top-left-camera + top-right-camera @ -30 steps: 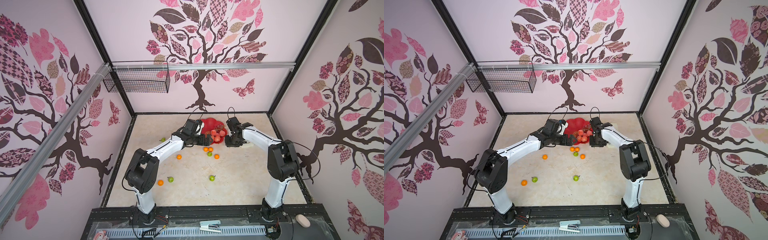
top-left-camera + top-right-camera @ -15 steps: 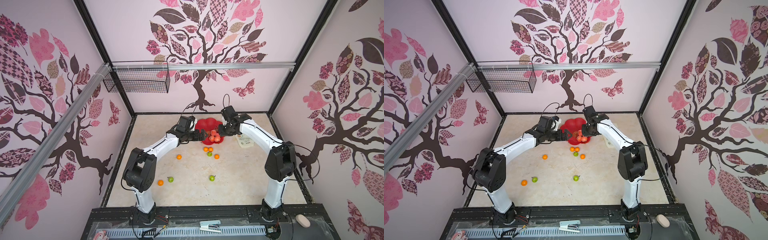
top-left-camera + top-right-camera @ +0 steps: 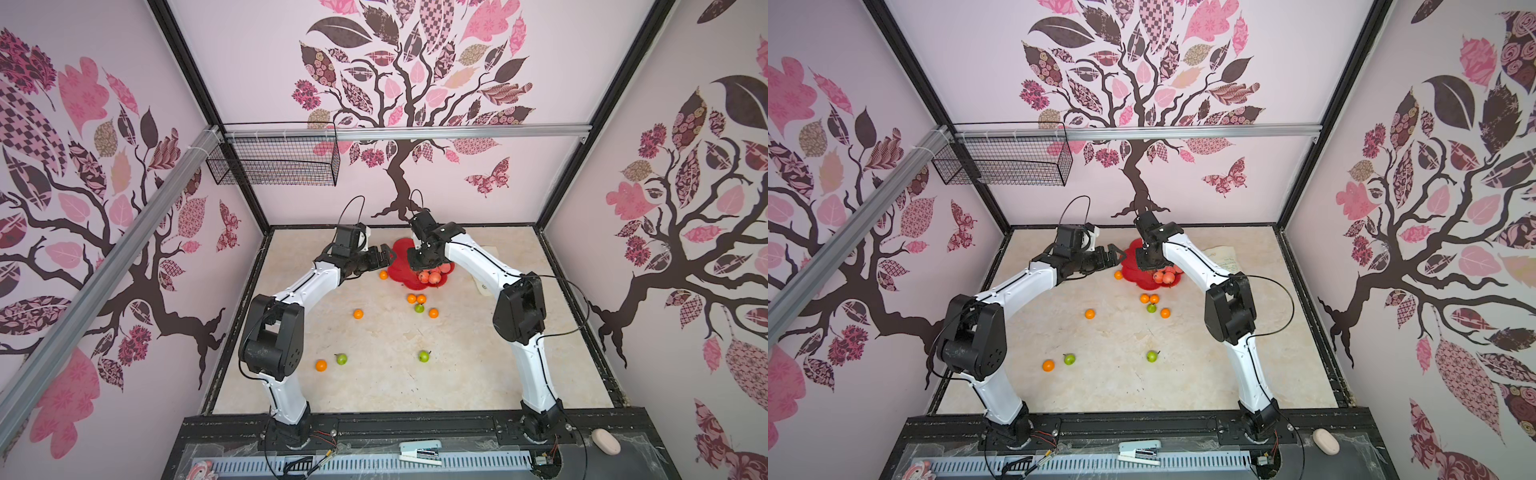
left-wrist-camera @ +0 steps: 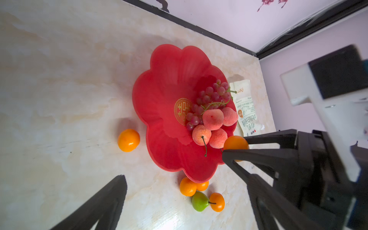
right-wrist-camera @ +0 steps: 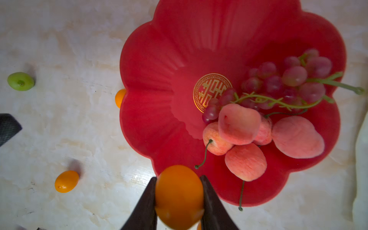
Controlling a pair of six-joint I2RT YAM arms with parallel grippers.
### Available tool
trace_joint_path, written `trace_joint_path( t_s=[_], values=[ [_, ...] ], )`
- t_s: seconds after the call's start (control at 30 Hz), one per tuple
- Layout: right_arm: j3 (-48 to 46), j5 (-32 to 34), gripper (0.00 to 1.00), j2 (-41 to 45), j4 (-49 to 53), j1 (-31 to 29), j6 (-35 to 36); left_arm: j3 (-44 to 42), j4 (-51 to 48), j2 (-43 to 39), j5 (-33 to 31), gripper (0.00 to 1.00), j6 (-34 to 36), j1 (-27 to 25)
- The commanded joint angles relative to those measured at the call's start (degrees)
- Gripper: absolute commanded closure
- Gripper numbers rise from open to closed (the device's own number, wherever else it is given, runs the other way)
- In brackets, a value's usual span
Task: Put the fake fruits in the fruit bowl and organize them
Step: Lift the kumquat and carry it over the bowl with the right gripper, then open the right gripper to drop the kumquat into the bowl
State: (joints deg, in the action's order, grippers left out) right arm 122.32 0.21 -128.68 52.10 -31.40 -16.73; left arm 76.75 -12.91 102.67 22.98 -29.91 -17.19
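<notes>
The red flower-shaped fruit bowl (image 3: 398, 266) (image 3: 1128, 272) sits near the back wall. In it lie a dark red grape bunch (image 5: 288, 77) (image 4: 211, 97) and several pink peaches (image 5: 239, 123) (image 4: 213, 119). My right gripper (image 5: 178, 179) (image 3: 424, 266) is shut on an orange fruit (image 5: 179, 197) (image 4: 236, 143), held above the bowl's rim (image 5: 139, 59). The left gripper (image 4: 186, 176) (image 3: 384, 255) stands open and empty at the bowl's left side. One orange (image 3: 383, 274) (image 4: 128, 140) rests on the table against the bowl.
Three oranges and a green fruit (image 3: 419, 308) (image 4: 199, 201) cluster in front of the bowl. Farther forward lie an orange (image 3: 358, 314), another orange (image 3: 320, 365) and two green fruits (image 3: 341, 359) (image 3: 423, 356). A printed paper packet (image 3: 484, 286) lies right of the bowl. A wire basket (image 3: 274, 162) hangs on the back wall.
My right gripper has swung left from beside the bowl to over it, with the orange in it. The left gripper has drawn back to the left, staying open.
</notes>
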Motion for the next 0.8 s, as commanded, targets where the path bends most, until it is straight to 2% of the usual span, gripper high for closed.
trace_joint_path(
  t_s=[0.0,0.33,0.77],
  values=[
    [5.7,0.3,0.7,-5.3,3.7,0.0,-0.7,-1.1,1.6,-2.3,1.1,0.02,-0.8,1.4],
    [14.1,2.2,0.71,-15.1,4.3,-0.1,-2.6,-1.8,4.2,-1.5,4.1,0.02,-3.2,3.4],
    [14.3,3.5,0.67,-19.1,2.3,-0.3,-3.6,-1.6,4.6,-0.9,5.1,0.02,-3.6,3.4]
  ],
)
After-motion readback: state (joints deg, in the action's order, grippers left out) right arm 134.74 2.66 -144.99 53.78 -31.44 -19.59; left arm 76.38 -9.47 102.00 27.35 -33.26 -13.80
